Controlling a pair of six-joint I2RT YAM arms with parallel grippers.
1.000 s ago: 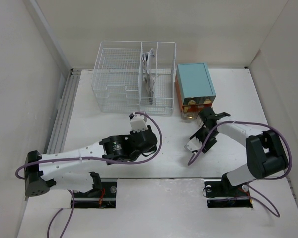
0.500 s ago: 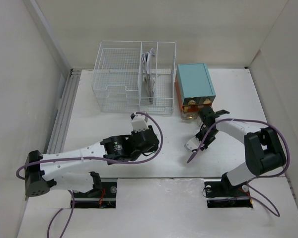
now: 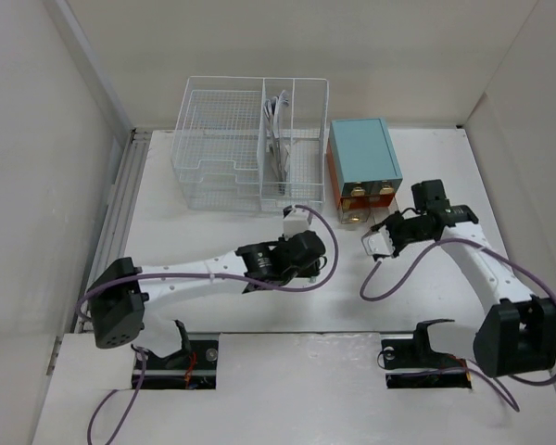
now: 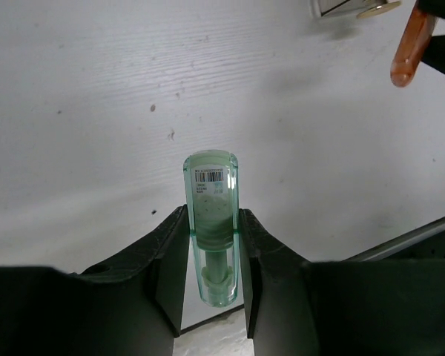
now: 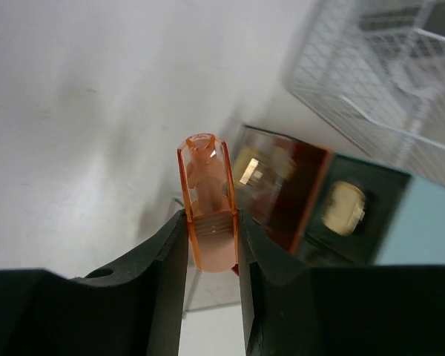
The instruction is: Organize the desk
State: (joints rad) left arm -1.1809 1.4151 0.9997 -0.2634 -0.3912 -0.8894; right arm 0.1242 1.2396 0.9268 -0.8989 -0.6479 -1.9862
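Observation:
The desk is a wide matte white tabletop. My left gripper is at its middle front, shut on a translucent green tube with a barcode label; the jaws pinch its lower half above the bare desk. My right gripper hovers just in front of the teal drawer box, shut on a translucent orange tube held between its jaws. The orange tube also shows in the left wrist view at the top right.
A white wire-mesh basket organizer with a cable inside stands at the back centre, the teal box to its right. The box's dark drawers with gold knobs face my right gripper. Walls close in on the left, back and right.
My left arm has reached to the right, toward the desk's middle, with the green tube. My right arm has straightened, its elbow swinging right, and the gripper has shifted slightly toward the drawer box.

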